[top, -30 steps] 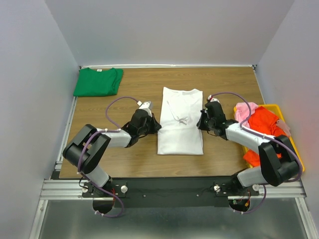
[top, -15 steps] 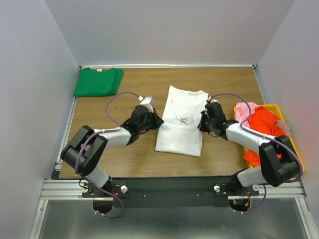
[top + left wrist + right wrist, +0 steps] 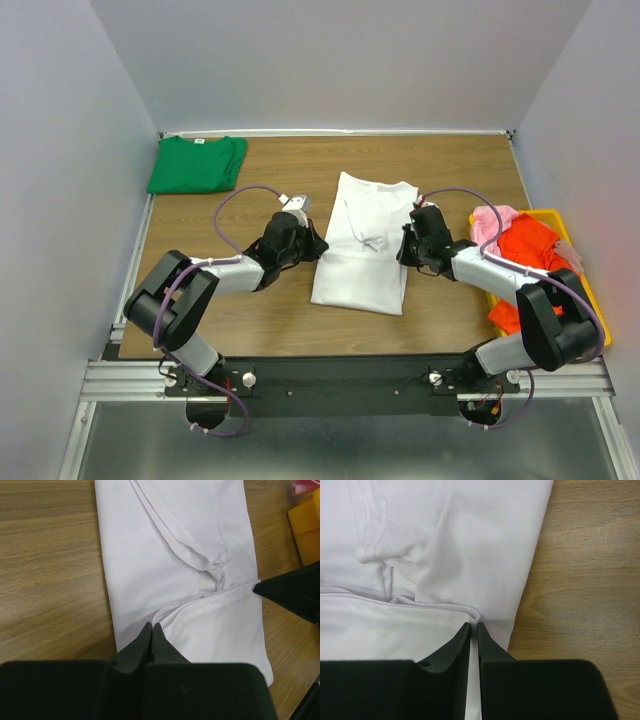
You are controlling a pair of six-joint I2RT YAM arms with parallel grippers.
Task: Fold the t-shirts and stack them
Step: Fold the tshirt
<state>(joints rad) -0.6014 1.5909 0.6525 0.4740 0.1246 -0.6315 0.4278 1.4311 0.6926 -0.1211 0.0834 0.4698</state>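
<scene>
A white t-shirt (image 3: 362, 255) lies folded lengthwise on the middle of the table, slightly skewed. My left gripper (image 3: 316, 245) is at its left edge, jaws shut on a raised fold of the white cloth (image 3: 151, 625). My right gripper (image 3: 403, 250) is at its right edge, jaws pinched on a folded layer of the shirt (image 3: 474, 625). A folded green t-shirt (image 3: 197, 163) lies at the far left corner. An orange-red t-shirt (image 3: 525, 250) and a pink t-shirt (image 3: 490, 222) are bunched in the bin at the right.
A yellow bin (image 3: 598, 300) stands at the table's right edge, close behind my right arm. Grey walls enclose the table on three sides. Bare wood shows between the green and white shirts. The right gripper's black tip (image 3: 295, 592) shows in the left wrist view.
The white shirt has skewed: its top shifted right and its bottom left. My left gripper moved slightly away from me along the shirt's edge. Little differs over the last half second.
</scene>
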